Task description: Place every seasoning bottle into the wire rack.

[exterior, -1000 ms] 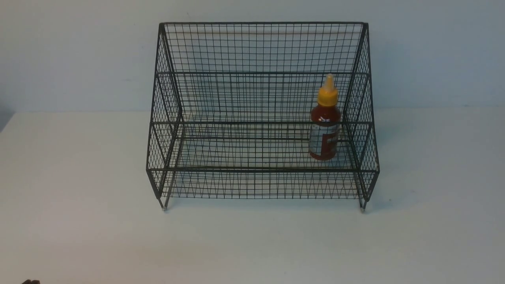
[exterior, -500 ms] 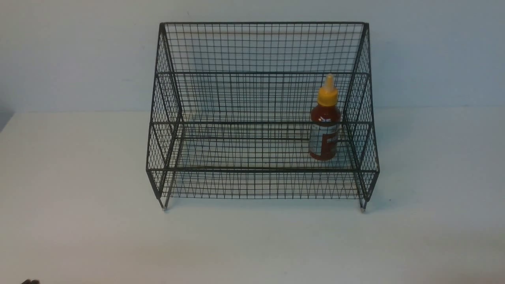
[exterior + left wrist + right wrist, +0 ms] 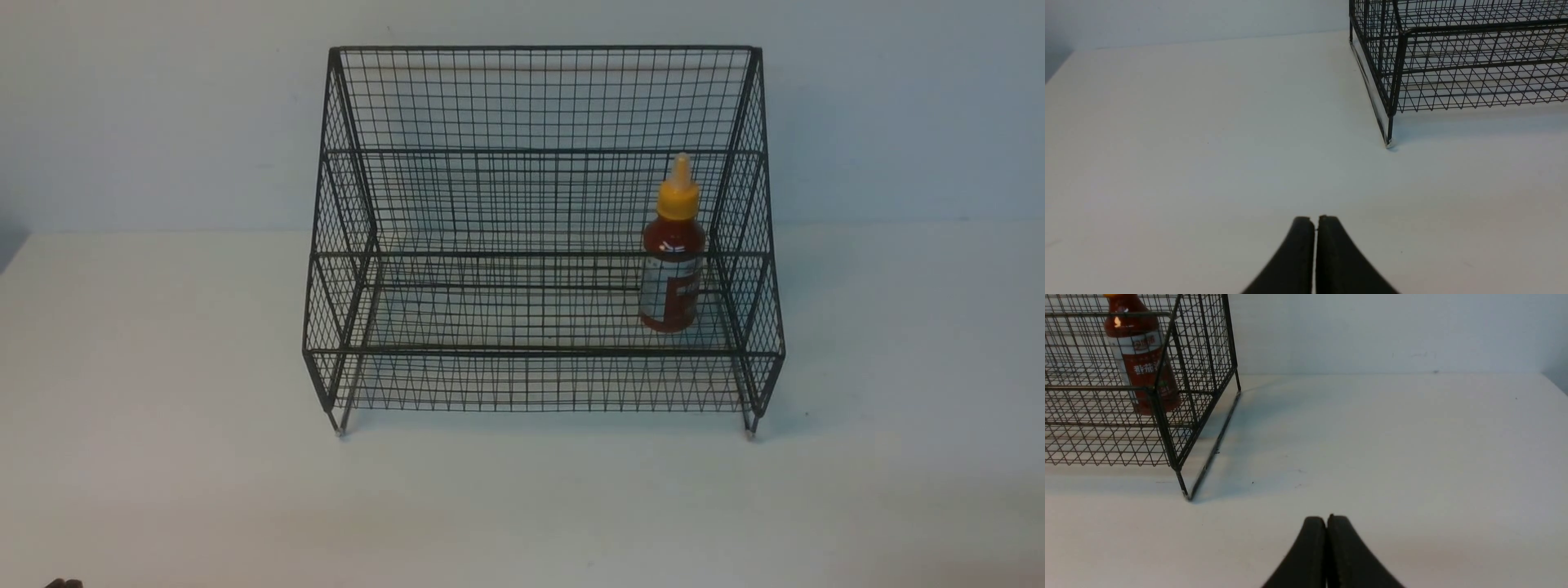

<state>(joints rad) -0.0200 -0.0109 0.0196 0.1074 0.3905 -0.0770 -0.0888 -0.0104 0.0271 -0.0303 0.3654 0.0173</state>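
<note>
The seasoning bottle [image 3: 673,253], dark red sauce with a yellow pointed cap and red-and-white label, stands upright on the lower tier of the black wire rack [image 3: 539,98], near its right side. It also shows in the right wrist view [image 3: 1143,359] behind the rack's mesh [image 3: 1200,351]. My left gripper [image 3: 1316,220] is shut and empty over bare table, well short of the rack's left front foot [image 3: 1389,143]. My right gripper [image 3: 1327,520] is shut and empty over bare table, to the right of the rack's right front foot [image 3: 1186,496]. Neither gripper shows its jaws in the front view.
The white table [image 3: 163,367] runs back to a pale wall [image 3: 147,122]. A small dark bit of the left arm [image 3: 64,583] shows at the front view's bottom left corner. The table's right edge shows in the right wrist view [image 3: 1553,386].
</note>
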